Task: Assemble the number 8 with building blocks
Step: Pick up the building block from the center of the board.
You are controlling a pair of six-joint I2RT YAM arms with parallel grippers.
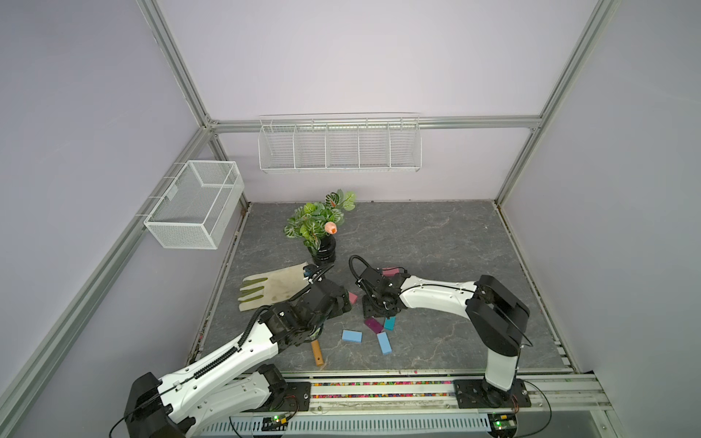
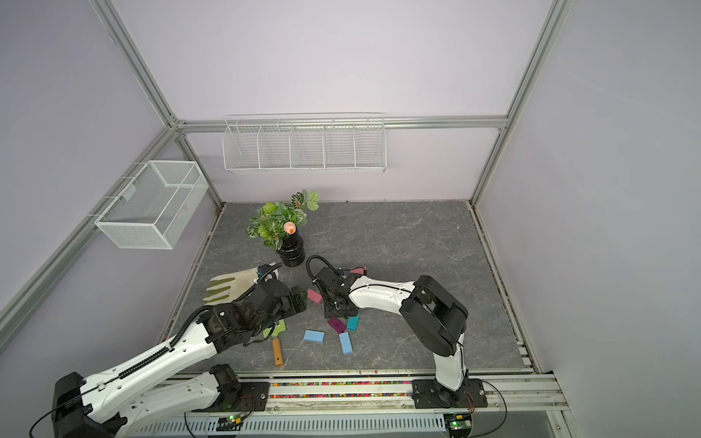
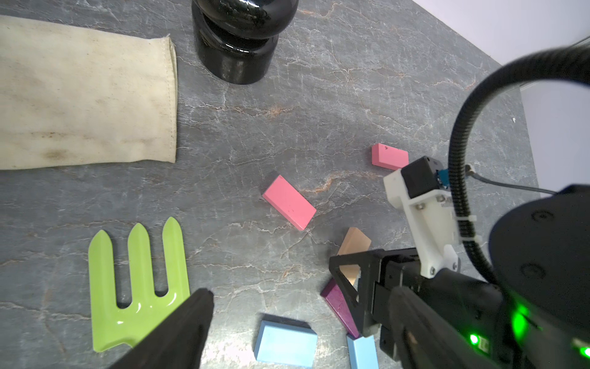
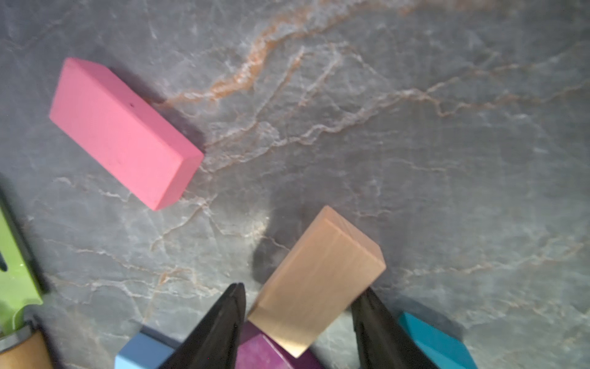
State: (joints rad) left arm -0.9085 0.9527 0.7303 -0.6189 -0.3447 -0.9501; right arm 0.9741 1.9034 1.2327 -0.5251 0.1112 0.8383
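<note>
White shells and black joints are seen on the left arm (image 1: 258, 347) and right arm (image 1: 436, 297), with ribbed black cables (image 1: 218, 360) tied alongside.

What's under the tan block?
The tan block covers one end of the dark purple block; its shadow falls on bare table. Whether they touch is hidden.

The far pink brick (image 1: 389, 271) half behind the right arm (image 1: 436, 297); garden fork (image 1: 317, 352) mostly under the left arm (image 1: 227, 352)

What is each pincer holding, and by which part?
The right pincer is still closing on the tan block across its long sides, near one end; the left pincer holds nothing.
</note>
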